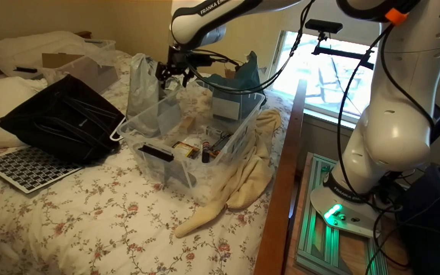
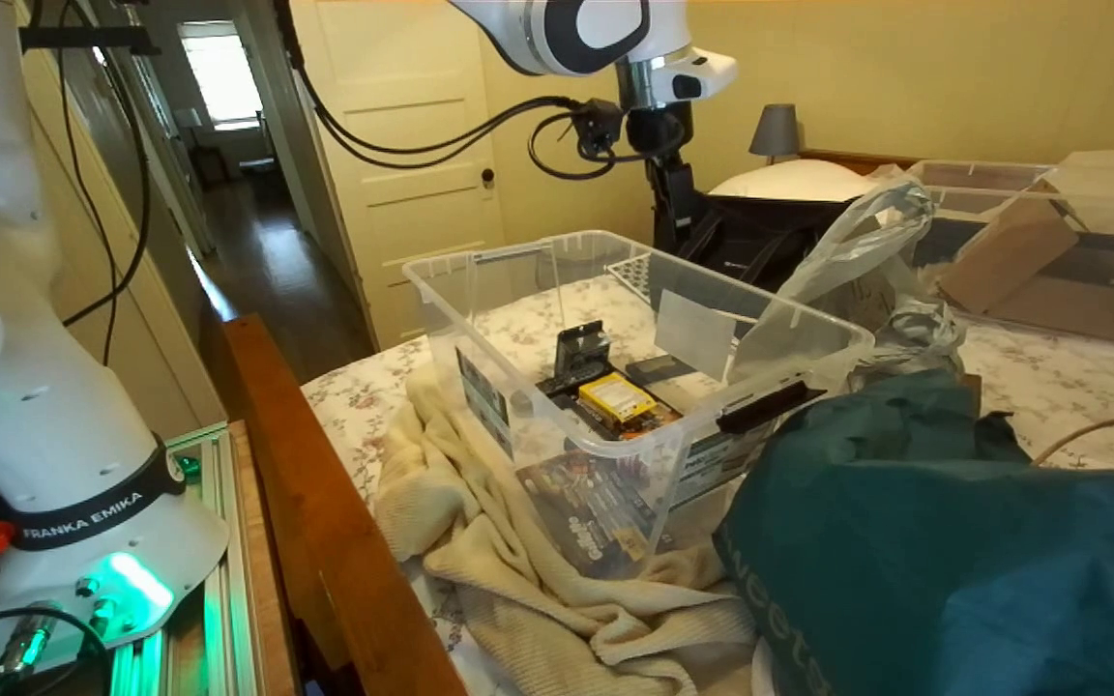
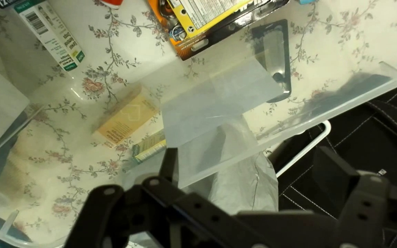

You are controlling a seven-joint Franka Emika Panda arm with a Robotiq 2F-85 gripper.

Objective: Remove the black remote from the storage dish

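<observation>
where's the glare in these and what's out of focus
In an exterior view, the window is washed out nearly to white; in an exterior view, glare streaks the hallway floor; in both exterior views, the base light glows green; in the wrist view, the hand looks dark and slightly soft, lettering on the green-and-white box crisper.
</observation>
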